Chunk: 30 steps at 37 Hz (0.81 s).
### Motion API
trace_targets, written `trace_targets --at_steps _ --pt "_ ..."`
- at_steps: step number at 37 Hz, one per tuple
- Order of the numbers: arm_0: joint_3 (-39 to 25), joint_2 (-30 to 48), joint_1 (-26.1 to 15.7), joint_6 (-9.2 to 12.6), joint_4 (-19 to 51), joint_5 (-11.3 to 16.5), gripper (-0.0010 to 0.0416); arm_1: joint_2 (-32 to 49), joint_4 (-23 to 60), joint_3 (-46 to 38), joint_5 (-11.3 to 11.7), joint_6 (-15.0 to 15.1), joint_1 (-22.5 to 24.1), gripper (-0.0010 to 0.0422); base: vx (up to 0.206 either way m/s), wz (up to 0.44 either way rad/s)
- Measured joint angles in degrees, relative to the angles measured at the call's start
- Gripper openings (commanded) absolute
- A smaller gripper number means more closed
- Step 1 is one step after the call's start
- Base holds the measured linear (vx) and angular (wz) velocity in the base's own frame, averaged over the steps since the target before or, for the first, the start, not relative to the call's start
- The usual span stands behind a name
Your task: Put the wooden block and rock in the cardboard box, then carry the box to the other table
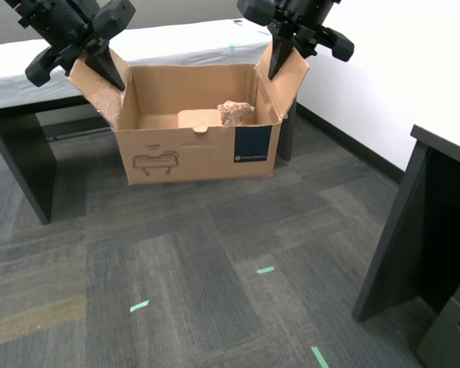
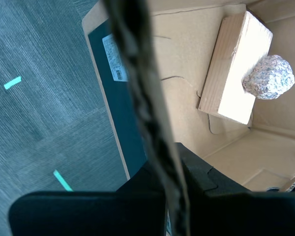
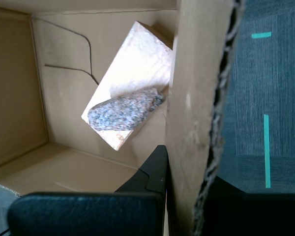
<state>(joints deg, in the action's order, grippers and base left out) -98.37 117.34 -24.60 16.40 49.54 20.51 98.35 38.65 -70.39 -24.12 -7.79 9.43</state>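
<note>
You have the cardboard box (image 1: 192, 157) held up by its two side flaps, and it appears to hang clear of the carpet (image 1: 215, 307), just in front of the table with the white cloth (image 1: 176, 42). My first gripper (image 1: 107, 73) is clamped on the flap at the exterior view's left. In its own wrist view the jaws sit nearly closed, one on each face of the corrugated edge. My second gripper (image 1: 280, 65) pinches the flap at the exterior view's right, beside the dark label (image 1: 253, 144), with its jaws just as tight on the cardboard.

The wooden block (image 1: 199, 118) lies flat on the box floor, skewed to the walls. The rock (image 1: 235, 113) rests on the block's end, on the side nearer my second gripper. Short green tape marks (image 1: 265, 270) dot the carpet below, and a dark desk (image 1: 445, 230) stands at the exterior view's right.
</note>
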Motion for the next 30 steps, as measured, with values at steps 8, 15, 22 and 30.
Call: trace_targets --at_steps 8,15,22,30 --pt "-2.36 0.0 0.96 -5.7 1.64 0.02 -0.0001 0.0 -0.33 0.02 -0.04 -4.74 0.07 -0.0001 0.116 -0.068" --pt "-5.99 0.0 0.98 -7.19 2.97 0.02 -0.0001 -0.02 -0.46 0.02 -0.04 -6.75 0.07 -0.0001 0.122 -0.062" --pt "-8.5 0.0 0.98 -7.17 4.85 0.02 -0.0001 -0.07 -0.52 0.02 -0.11 -6.97 0.09 -0.0001 0.128 -0.018" --pt "-8.44 0.0 1.03 -7.19 7.48 -0.04 -0.0001 -0.2 -0.46 0.04 -2.4 -7.3 0.07 -0.0001 0.135 0.063"
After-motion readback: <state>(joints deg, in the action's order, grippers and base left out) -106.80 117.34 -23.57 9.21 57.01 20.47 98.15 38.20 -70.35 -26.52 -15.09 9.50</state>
